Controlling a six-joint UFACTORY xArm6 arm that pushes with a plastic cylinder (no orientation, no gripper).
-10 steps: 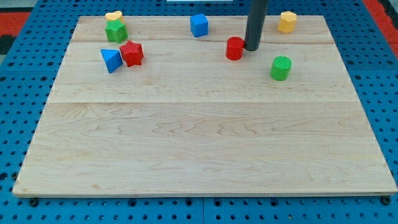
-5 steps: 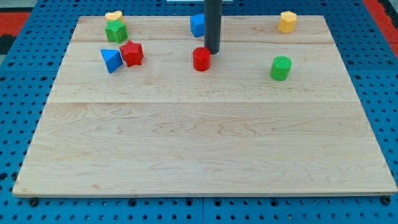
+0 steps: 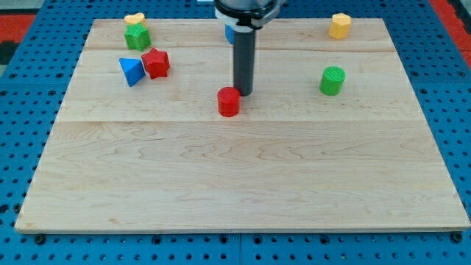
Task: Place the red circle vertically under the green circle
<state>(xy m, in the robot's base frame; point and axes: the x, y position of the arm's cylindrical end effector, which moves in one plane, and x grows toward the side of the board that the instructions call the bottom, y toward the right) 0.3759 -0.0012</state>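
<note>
Your tip (image 3: 243, 93) is down on the wooden board (image 3: 243, 177) right now, touching the red circle (image 3: 229, 101) from that block's 1 o'clock side. No jaws to report on here: you're working with a plain dark rod. The red circle sits near the board's middle, a little toward 12 o'clock. The green circle (image 3: 333, 80) is well apart from it, out at 2 o'clock. Behind the rod, at 12 o'clock, a blue block (image 3: 229, 32) peeks out, mostly hidden. Far at 10 o'clock you've got a red star-like block (image 3: 155, 62) touching a blue triangle (image 3: 132, 71), and beyond them a green block (image 3: 137, 37) with a yellow heart (image 3: 134, 19) just behind it. A yellow block (image 3: 339, 26) sits at the 1 o'clock corner.
</note>
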